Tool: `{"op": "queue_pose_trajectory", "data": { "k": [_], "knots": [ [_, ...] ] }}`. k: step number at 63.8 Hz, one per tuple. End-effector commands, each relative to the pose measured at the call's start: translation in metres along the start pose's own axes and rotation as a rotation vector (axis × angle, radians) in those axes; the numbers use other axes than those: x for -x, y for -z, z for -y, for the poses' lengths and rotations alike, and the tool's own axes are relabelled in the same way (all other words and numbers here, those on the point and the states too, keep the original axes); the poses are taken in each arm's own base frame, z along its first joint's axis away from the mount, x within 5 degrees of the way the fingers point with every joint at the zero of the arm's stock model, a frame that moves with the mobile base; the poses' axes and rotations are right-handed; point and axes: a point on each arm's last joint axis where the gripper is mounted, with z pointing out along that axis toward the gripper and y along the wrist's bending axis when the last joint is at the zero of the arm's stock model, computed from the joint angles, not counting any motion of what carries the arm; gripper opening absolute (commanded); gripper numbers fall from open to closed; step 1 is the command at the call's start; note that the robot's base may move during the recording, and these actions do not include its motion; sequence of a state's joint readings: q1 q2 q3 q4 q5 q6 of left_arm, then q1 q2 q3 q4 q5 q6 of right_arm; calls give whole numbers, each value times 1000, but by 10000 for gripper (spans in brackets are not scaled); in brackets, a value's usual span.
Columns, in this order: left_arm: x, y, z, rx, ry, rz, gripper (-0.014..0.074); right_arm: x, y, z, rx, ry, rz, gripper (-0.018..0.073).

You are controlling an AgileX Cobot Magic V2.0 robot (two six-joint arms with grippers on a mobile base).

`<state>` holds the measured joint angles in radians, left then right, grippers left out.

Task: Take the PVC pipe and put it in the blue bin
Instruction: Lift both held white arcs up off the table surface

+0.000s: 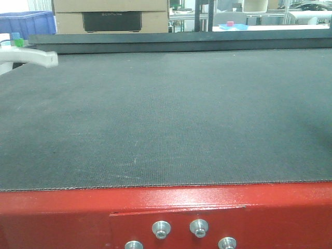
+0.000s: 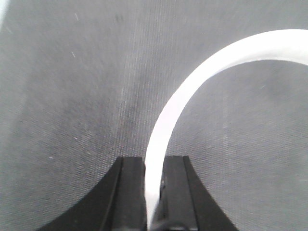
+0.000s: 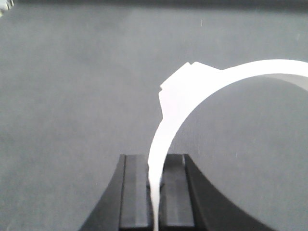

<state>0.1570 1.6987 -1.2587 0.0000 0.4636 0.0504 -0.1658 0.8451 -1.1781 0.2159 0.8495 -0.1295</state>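
Oddly, left gripper [image 2: 154,163] pinches white arc [image 2: 190,86]; right gripper [image 3: 155,161] likewise.

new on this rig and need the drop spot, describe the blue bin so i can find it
Take the wide dark mat and follow its far edge to the left corner. Behind it, left of the cardboard box, stands the blue bin: a plastic crate, the only big blue thing at that end.

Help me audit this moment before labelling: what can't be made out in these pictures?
Front view: blue bin cut by the left edge, inside hidden.
Front view: white object at left, cropped and blurred, unidentifiable.
Wrist views: the white curved strip in the left fingers and the second white strip in the right fingers run off frame.
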Motion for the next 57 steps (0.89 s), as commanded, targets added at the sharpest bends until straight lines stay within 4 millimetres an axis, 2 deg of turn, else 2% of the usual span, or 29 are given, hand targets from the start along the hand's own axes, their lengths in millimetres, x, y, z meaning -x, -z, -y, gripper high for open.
{"op": "queue_pose_trajectory", "data": {
  "k": [1, 9, 21, 31, 40, 47, 57],
  "knots": [
    [7, 26, 0, 3, 8, 69, -111, 4, 12, -2, -4, 15, 71, -168],
    [11, 61, -1, 13, -1, 145, -111, 3, 18, -3, -4, 18, 91, -168],
    [9, 130, -1, 20, -1, 295, -111, -8, 24, -3, -10, 16, 129, -168],
    [-3, 190, 0, 29, -2, 434, -111, -21, 27, -3, -9, 12, 128, -168],
    [-22, 224, 1, 23, 8, 497, -111, -27, 38, -5, 0, 1, 197, -168],
    [-45, 245, 2, 25, 8, 538, -111, -31, 51, -7, -1, 6, 250, -168],
    [-79, 272, 4, 29, 8, 616, -111, -40, 57, -9, 11, 11, 189, -168]
  ]
}}
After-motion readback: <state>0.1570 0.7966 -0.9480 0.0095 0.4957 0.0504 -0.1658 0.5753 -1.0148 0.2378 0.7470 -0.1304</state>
